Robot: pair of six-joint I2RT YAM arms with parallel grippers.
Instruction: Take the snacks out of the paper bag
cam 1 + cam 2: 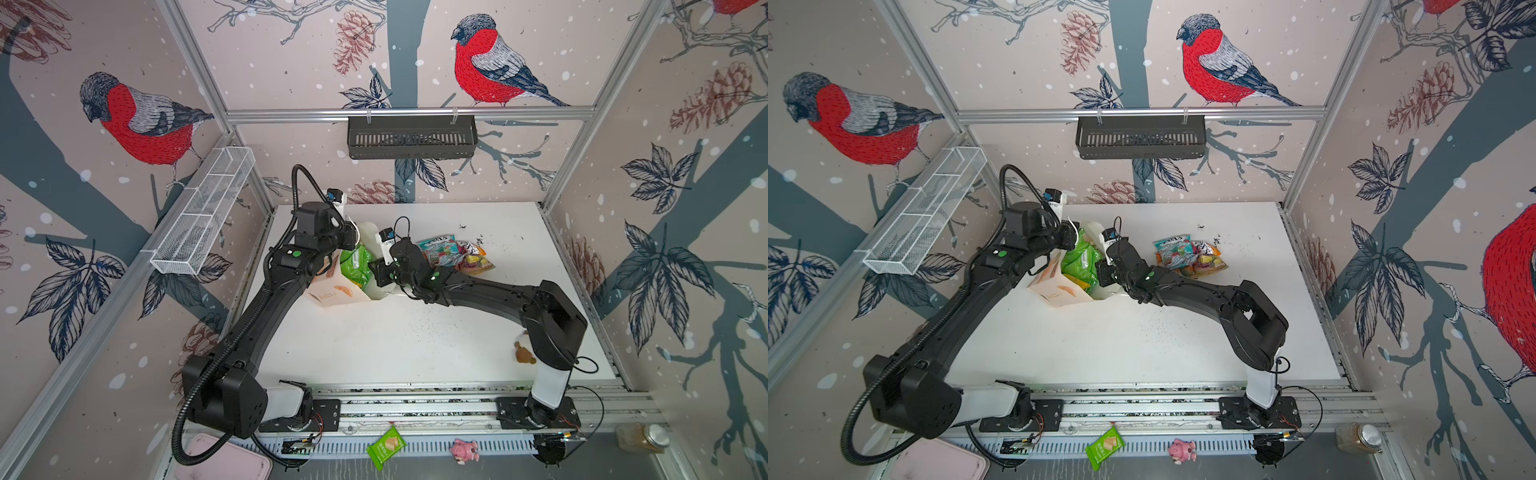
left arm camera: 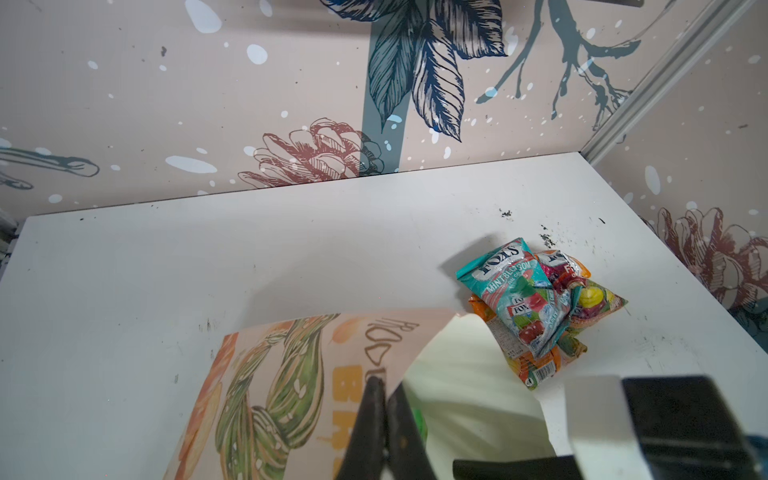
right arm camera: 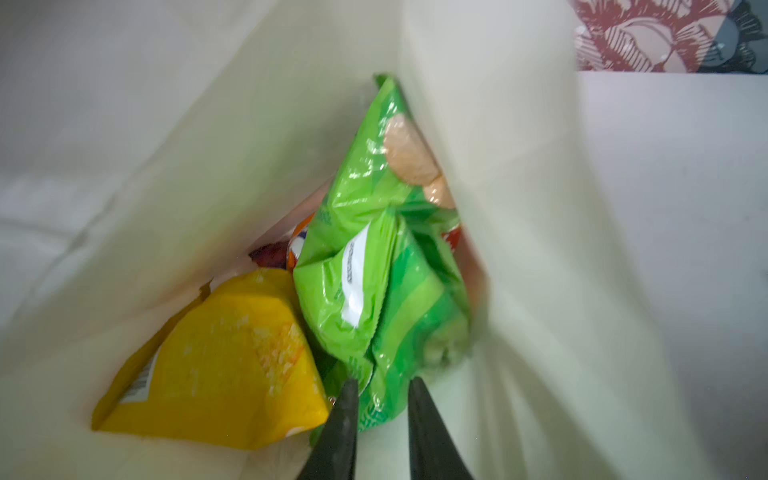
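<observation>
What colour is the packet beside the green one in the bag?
Bright yellow; the yellow packet, inside the paper bag, shows best in the right wrist view.

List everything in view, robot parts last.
paper bag: one, cream, left of table centre
green packets: apparently two, in bag
yellow packet: one, in bag
loose packets: several, teal, orange, purple, right of bag
wafer packet: one, green, front ledge
pig toy: one, pink, front ledge
brown object: one, beside right arm
jar: one, clear, front right corner
wire basket: one, white, left wall
slotted basket: one, black, back wall
left gripper: shut on paper bag
right gripper: open, inside bag
</observation>
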